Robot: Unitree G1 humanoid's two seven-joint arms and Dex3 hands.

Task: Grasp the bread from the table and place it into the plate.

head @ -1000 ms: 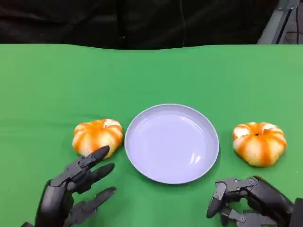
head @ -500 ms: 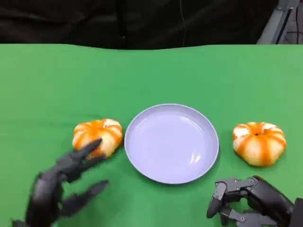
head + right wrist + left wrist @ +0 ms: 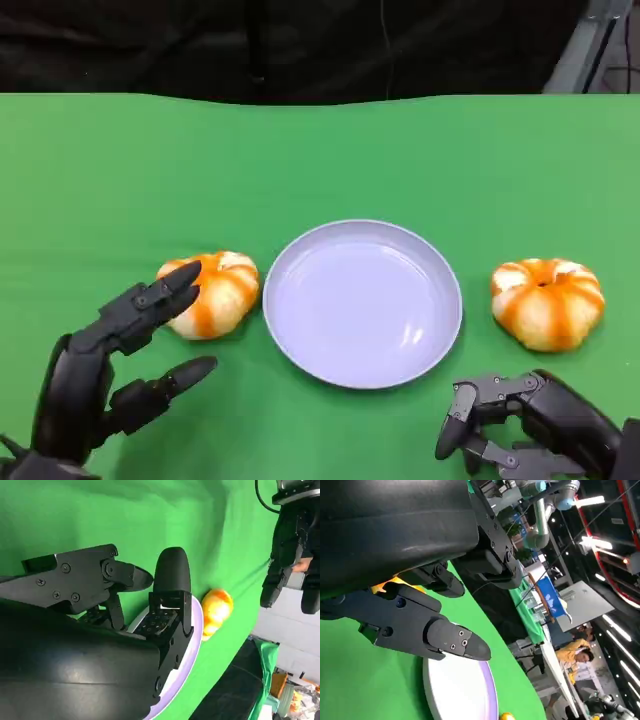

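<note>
My left hand (image 3: 110,375): lower left of the head view, fingers spread, holding nothing, upper fingertips over the near edge of the left bread (image 3: 212,290).
Left bread: on the green table (image 3: 100,170), left of centre, just beside the plate (image 3: 362,302).
Plate: centre, nothing in it.
Right bread (image 3: 547,303): right of centre, on the table, apart from the plate.
My right hand (image 3: 530,425): lower right, fingers curled in, holding nothing.
Progress: I judge the grasp not yet made; lifting and placing remain.
Count: two breads, one plate.

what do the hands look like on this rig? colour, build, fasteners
Both the left hand and right hand are matte black, with blocky segmented fingers. Small silver screws dot the finger links, and a smooth rounded black shell sits behind the fingers in both wrist views.
</note>
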